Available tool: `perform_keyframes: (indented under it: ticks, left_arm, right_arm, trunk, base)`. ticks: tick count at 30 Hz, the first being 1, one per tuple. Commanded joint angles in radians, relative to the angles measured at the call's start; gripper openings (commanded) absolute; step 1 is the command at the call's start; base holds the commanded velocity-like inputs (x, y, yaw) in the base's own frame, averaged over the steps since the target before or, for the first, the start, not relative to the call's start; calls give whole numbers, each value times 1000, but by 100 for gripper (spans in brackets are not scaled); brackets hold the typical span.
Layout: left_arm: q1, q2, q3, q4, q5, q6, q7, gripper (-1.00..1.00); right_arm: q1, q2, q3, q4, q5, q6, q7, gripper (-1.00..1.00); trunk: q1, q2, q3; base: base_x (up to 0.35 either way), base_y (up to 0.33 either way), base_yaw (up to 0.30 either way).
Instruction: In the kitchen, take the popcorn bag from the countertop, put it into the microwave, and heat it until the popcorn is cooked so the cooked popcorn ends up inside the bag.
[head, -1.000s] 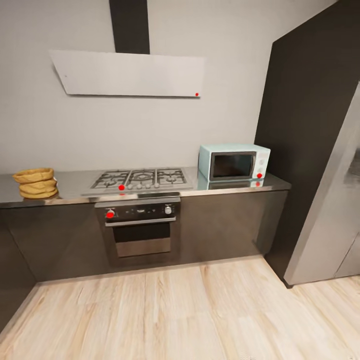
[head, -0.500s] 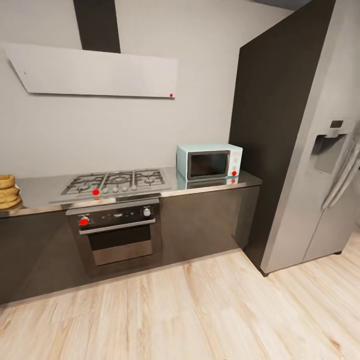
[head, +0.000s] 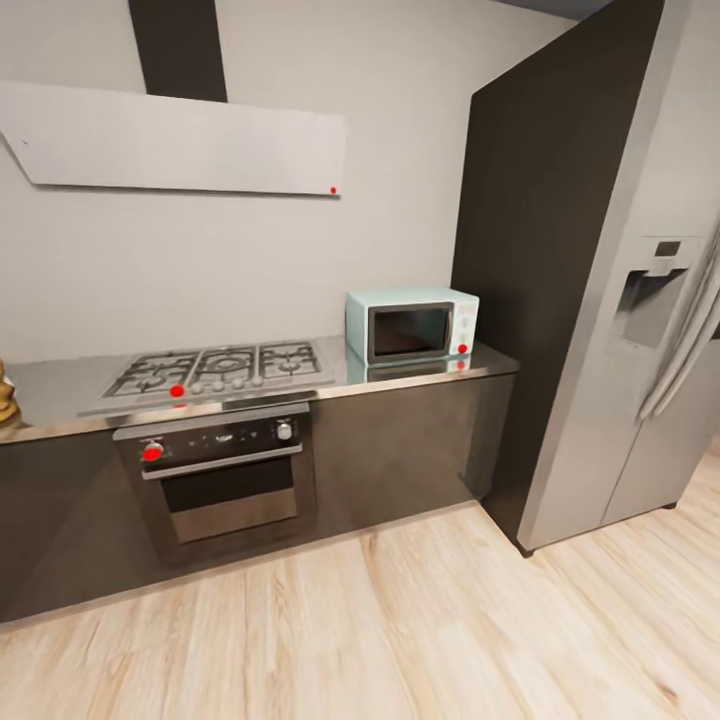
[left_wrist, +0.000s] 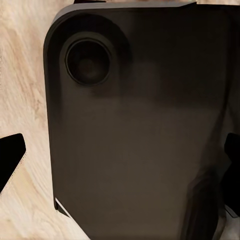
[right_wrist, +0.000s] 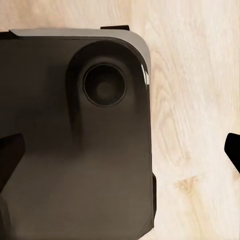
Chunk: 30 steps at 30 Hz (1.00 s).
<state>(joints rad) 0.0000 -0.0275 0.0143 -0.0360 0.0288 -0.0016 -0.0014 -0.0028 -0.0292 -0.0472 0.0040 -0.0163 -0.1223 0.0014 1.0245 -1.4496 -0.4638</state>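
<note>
The pale mint-blue microwave (head: 412, 325) stands with its dark glass door closed at the right end of the grey countertop (head: 60, 385). Of the tan popcorn bag (head: 5, 400), just a sliver peeks in at the head view's far left edge, on the countertop; the popcorn is hidden. My left gripper (left_wrist: 120, 160) hangs open over my dark base, its black fingertips (left_wrist: 10, 157) spread wide with nothing between them. My right gripper (right_wrist: 120, 152) is open too, above the base and the wooden floor.
A steel gas hob (head: 225, 368) sits above a black built-in oven (head: 225, 470), under a white hood (head: 180, 140). A dark tall cabinet (head: 530, 250) and a steel fridge (head: 640, 370) stand to the right. Light wooden floor (head: 400, 620) lies before the cabinets.
The head view has swung to the right: the bag slid to the left edge, the microwave shifted left in the picture, and the fridge came into view. Nothing on the counter moved.
</note>
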Motion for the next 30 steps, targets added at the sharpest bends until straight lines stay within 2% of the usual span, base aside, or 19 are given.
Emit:
perform_keyframes:
  ticks: [1,11,23,30]
  left_arm:
    - [0,0,1,-1,3,0,0,100]
    - [0,-2,1,-1,5,6,0,100]
    - [0,-2,2,-1,4,5,0,100]
    - [0,0,3,-1,5,0,0,100]
  right_arm:
    - [0,0,-5,0,-2,-3,0,100]
    - [0,0,-7,0,-8,0,0,100]
    - [0,0,-8,0,-10,-3,-2,100]
    - [0,0,-14,1,-17,-4,-3,100]
  trunk:
    - [1,0,-1]
    - [1,0,-1]
    - [1,0,-1]
    - [1,0,-1]
  base:
    - [302,0,0]
    - [313,-14,0]
    - [305,-144,-2]
    - [40,-24,-203]
